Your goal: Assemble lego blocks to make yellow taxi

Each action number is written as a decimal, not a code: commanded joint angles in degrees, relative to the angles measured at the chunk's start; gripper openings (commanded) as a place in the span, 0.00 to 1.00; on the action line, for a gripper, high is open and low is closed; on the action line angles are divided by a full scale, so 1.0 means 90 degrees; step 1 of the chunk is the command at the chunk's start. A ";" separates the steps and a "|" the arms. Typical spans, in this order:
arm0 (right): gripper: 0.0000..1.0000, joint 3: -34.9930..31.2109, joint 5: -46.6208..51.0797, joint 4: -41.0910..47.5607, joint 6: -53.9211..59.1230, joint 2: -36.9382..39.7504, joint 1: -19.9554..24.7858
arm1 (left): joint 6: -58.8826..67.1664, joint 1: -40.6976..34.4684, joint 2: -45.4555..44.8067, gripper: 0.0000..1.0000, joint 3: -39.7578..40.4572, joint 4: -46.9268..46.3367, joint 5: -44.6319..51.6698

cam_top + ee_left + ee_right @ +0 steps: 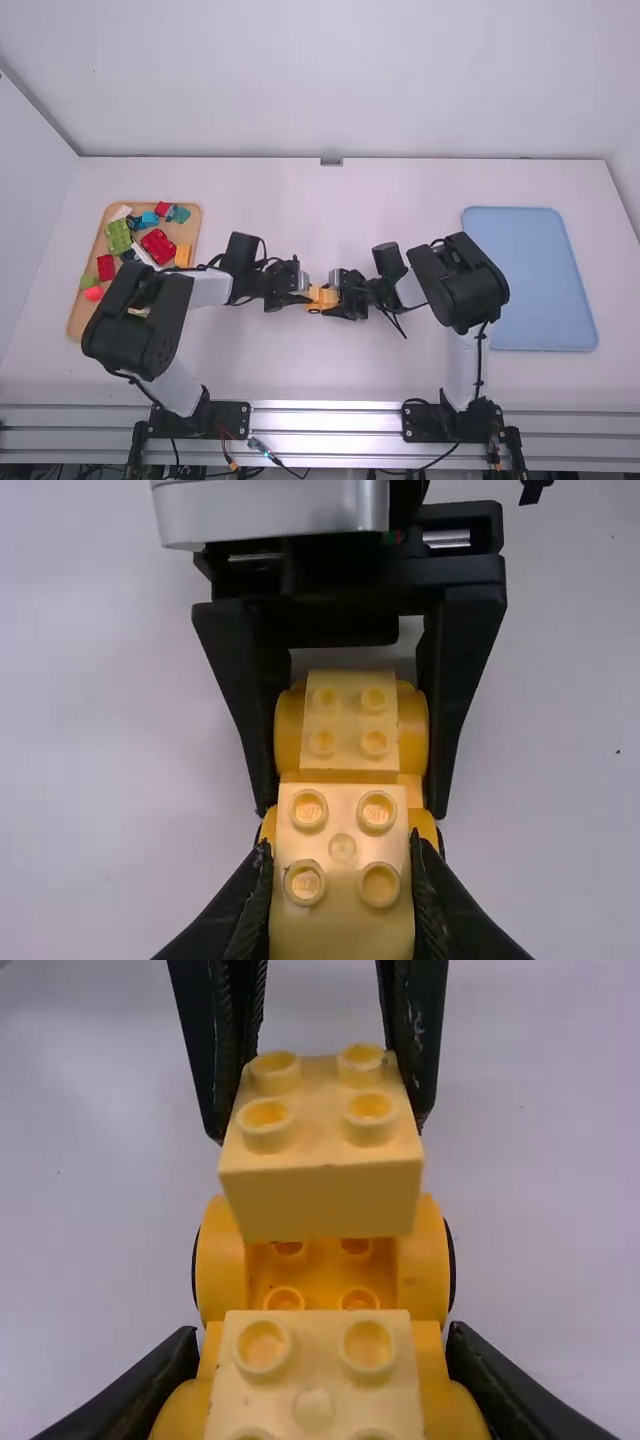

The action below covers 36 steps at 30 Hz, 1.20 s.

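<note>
"Taxi [322,1272], where?"

"Middle of the counter [300,370]; whether its weight rests there, I can't tell. The right jaws clamp its body."

"And the left jaws?"

"Pinching a block [318,1200], poised just above the bare studs [284,1299]."

"What could spoil it?"

"A weak grip on the body: pressing down might tip or twist the lot. Then a block lowered askew could catch one row of studs and seat crooked, or slip loose."
</note>
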<state>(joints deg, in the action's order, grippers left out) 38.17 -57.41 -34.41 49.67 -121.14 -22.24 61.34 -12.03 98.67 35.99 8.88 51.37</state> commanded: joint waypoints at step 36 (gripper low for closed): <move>0.45 -0.0070 0.0194 0.0036 -0.0005 -0.0053 0.0053 | -0.0136 -0.0330 0.0323 0.02 0.0129 0.0092 -0.0168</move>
<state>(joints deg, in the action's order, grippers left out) 38.13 -57.45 -34.41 49.91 -121.14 -22.55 59.61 -14.74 100.88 36.49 10.17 48.51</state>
